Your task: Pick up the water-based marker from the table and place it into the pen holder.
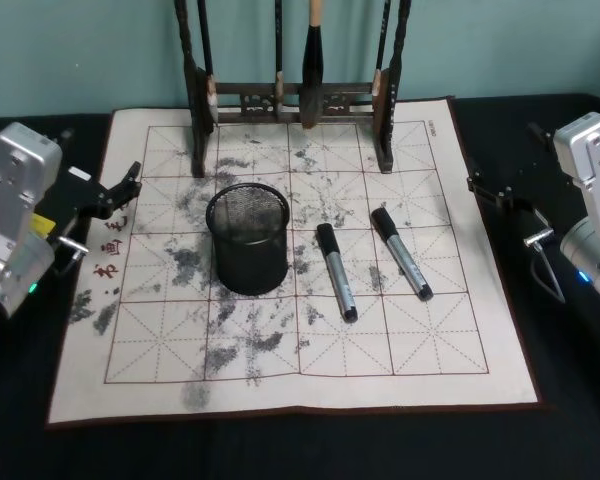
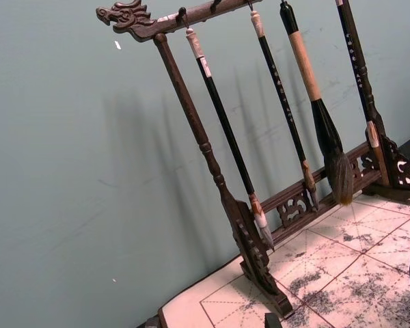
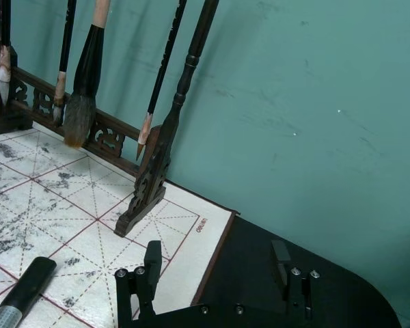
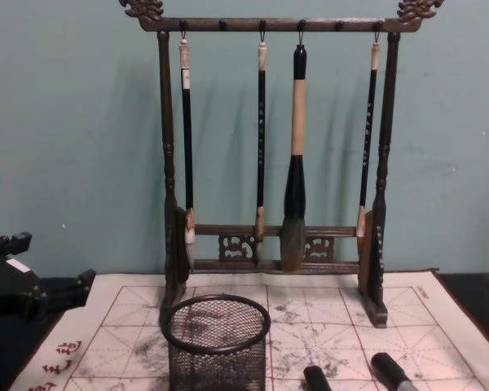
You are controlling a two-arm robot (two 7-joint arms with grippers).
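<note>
Marker [image 1: 335, 272] lying flat on mat [image 1: 280, 380], right of holder [image 1: 247, 240], near, not touching. Second marker [image 1: 400, 253] just beside: wrong one could be taken. Right gripper [image 3: 215, 256] at mat's right edge, jaws apart, empty. Left gripper [image 1: 120, 190] at left edge, jaws apart, empty. Off-centre pinch: barrel likely rolled. Rim clipped at drop: holder tipped.
</note>
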